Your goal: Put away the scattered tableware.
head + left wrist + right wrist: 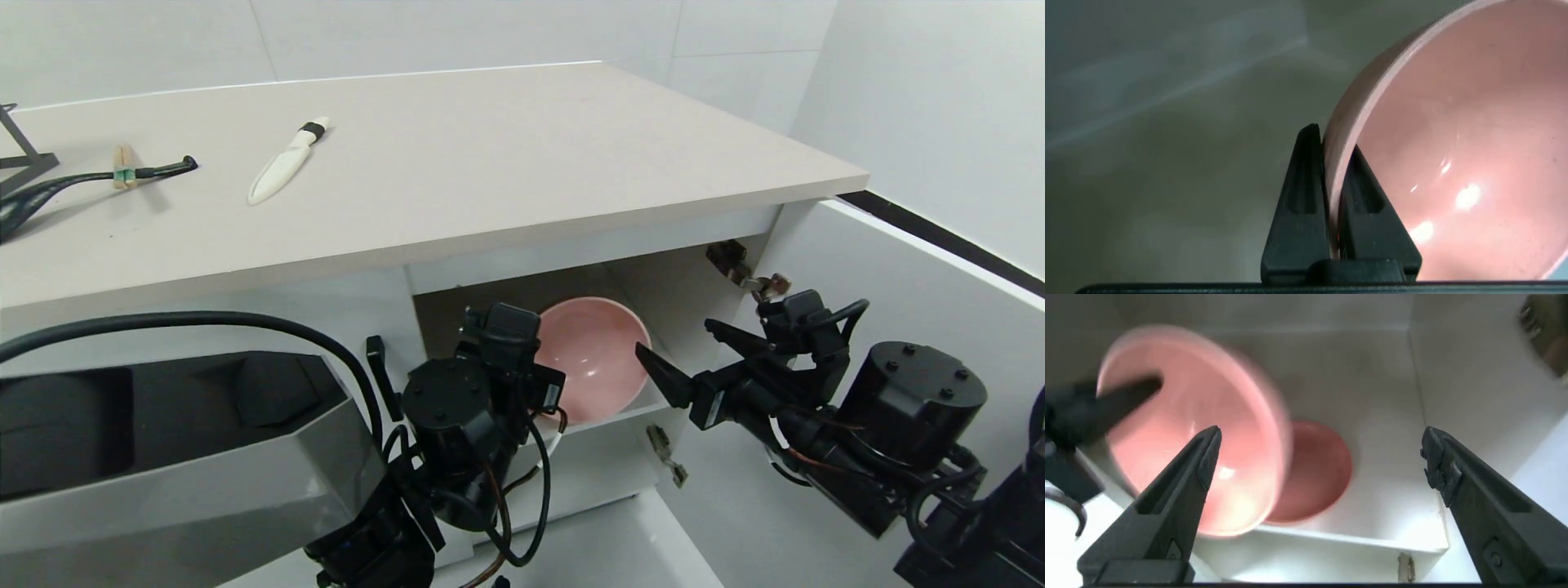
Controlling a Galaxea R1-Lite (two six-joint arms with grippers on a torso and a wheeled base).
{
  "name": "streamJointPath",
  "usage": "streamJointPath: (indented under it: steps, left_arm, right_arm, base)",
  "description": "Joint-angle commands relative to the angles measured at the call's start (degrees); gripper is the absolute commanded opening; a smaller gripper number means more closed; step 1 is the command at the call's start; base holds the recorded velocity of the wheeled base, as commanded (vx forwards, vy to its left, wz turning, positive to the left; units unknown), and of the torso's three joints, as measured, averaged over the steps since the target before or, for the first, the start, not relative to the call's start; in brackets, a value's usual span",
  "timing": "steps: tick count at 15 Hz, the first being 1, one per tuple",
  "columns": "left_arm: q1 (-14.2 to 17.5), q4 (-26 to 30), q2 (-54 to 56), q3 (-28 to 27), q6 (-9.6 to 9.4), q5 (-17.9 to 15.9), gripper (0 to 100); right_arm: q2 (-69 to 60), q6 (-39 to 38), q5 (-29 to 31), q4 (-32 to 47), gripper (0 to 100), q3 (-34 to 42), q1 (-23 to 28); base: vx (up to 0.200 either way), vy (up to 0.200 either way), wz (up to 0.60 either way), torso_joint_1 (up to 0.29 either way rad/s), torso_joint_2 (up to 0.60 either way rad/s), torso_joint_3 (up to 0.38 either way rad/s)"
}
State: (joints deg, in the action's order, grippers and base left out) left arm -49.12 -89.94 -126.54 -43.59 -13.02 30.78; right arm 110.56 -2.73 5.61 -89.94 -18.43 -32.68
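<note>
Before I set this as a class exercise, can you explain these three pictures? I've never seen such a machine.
It is a two-armed robot. The wide picture comes from a camera on its head; the other two from its wrists. A cream-white knife with a black band lies on the pale beige countertop. Below, in the open cabinet, the left gripper pinches the rim of a glossy pink bowl. The right gripper hangs open nearby, holding nothing. A second pink dish rests on the shelf.
</note>
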Motion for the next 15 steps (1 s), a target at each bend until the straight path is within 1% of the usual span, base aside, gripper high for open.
streamJointPath:
  steps: [1,2,3,5,8,15]
  left_arm:
    - [-1.6,-0.1,-0.2,-1.8,-0.08,0.0,0]
    - [-2.6,-0.1,-0.1,-1.8,-0.16,0.0,0]
    - [-2.8,-0.1,-0.1,-2.0,-0.78,0.0,0]
    - [-2.1,-0.1,-0.1,-2.7,-1.22,0.0,0]
    - [-1.6,-0.1,-0.2,-3.6,-1.22,0.0,0]
    - [-2.2,-0.1,-0.1,-4.7,-0.6,0.1,0]
  right_arm:
    - [3.0,0.0,0.0,-0.1,100,-0.5,0.8]
    - [4.1,0.0,0.0,-0.1,100,-0.9,1.9]
    - [4.8,0.0,0.0,-0.1,100,-1.7,2.9]
    - [4.8,0.0,0.0,-0.1,100,-2.1,3.9]
    - [4.8,0.0,0.0,-0.1,100,-2.1,3.8]
    - [4.7,0.0,0.0,-0.1,100,-2.7,3.7]
  base:
    - [0.0,0.0,0.0,0.0,0.0,0.0]
    - [0.0,0.0,0.0,0.0,0.0,0.0]
    - [0.0,0.0,0.0,0.0,0.0,0.0]
    - [0.0,0.0,0.0,0.0,0.0,0.0]
    - [0.0,0.0,0.0,0.0,0.0,0.0]
    - [0.0,0.0,0.0,0.0,0.0,0.0]
